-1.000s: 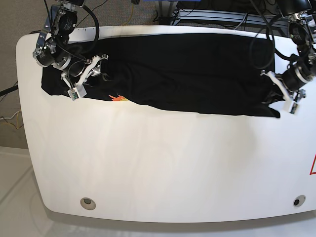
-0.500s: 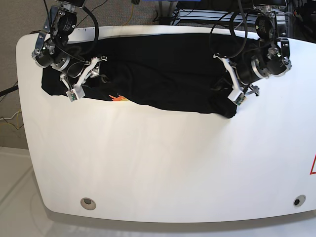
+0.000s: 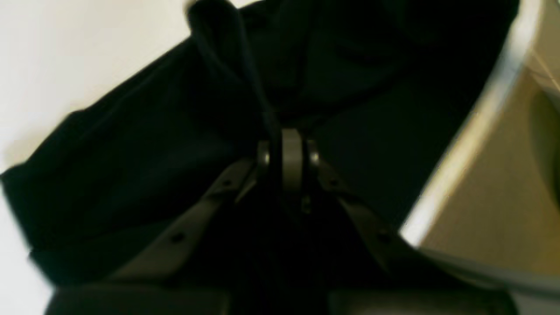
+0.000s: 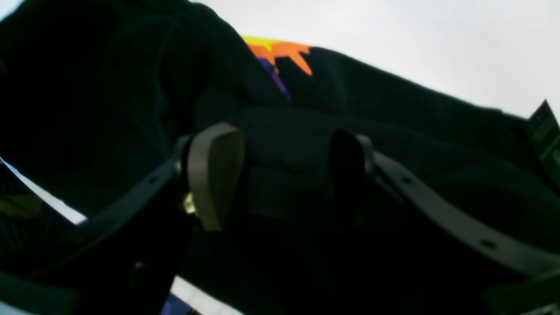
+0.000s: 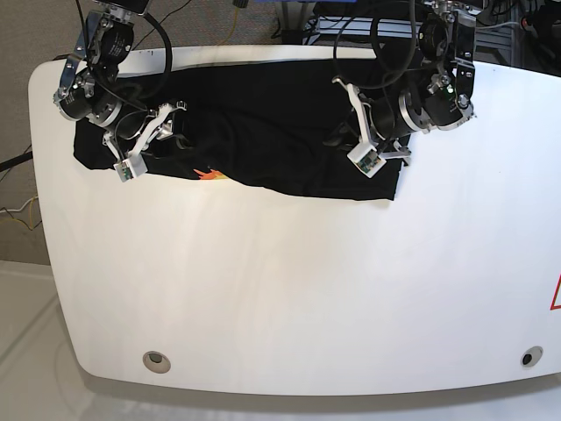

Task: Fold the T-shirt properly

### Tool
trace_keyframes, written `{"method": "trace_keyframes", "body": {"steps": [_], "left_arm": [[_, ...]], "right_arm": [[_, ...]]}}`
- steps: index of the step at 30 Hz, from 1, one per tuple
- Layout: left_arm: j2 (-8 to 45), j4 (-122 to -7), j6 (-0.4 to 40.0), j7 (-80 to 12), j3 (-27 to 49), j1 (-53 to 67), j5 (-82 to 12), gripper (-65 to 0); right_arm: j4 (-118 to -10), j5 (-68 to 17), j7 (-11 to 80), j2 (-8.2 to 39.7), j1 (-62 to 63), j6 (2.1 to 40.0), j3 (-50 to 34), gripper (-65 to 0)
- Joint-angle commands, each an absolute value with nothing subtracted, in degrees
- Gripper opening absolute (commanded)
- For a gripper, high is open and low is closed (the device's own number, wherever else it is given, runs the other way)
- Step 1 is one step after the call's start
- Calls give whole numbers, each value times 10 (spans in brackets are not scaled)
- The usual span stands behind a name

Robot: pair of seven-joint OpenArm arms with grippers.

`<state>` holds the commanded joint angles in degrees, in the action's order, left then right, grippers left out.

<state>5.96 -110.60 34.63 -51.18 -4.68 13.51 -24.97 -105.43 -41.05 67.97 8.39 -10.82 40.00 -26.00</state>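
The black T-shirt [image 5: 263, 140] lies along the far side of the white table [image 5: 280, 289], its orange-and-purple print [image 5: 210, 174] at the near hem. My left gripper [image 5: 372, 158] is shut on a fold of the shirt's right end, which is carried over the shirt's middle. In the left wrist view the gripper [image 3: 286, 151] pinches a ridge of black cloth [image 3: 227, 57]. My right gripper [image 5: 151, 138] is open over the shirt's left end. In the right wrist view its fingers [image 4: 214, 175] stand wide apart over black cloth, with the print [image 4: 280, 50] just beyond.
The table's far edge [image 3: 459, 144] runs close behind the shirt, with floor beyond. Cables and a metal frame [image 5: 368, 26] stand behind the table. Two round holes [image 5: 156, 359] sit near the front edge.
My left gripper has pulled the shirt's right end leftward, from the table's right side to about the middle. The shirt now spans less width. My right gripper has stayed in place, open.
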Motion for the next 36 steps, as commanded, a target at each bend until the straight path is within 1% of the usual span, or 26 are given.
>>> {"method": "trace_keyframes", "body": {"steps": [11,13,17,23,25,33,36], "left_arm": [[8,-1091,337,-529,-77,124,-269,-650],[-3,-1090,328,-529,-82,120,-262,-650],[-11,-1087,324,-526,-96,114,-256,-650],[-17,-1078,315,-519,-120,103,-242,-650],[-17,-1077,307,-520,-145,93,-243,-650],[-11,-1080,276,-519,-167,85,-248,-650],[-9,-1078,271,-519,-180,81,-243,-650]], "right_arm": [[-1043,-384,674,80,-100,400,-266,-302],[-1039,-385,677,82,-101,400,-265,-303],[-1038,-389,678,82,-101,400,-265,-303],[-1040,-398,681,84,-103,400,-263,-303],[-1047,-398,687,83,-104,400,-261,-300],[-1047,-395,688,83,-104,400,-261,-301],[-1047,-395,687,82,-103,400,-259,-301]]}}
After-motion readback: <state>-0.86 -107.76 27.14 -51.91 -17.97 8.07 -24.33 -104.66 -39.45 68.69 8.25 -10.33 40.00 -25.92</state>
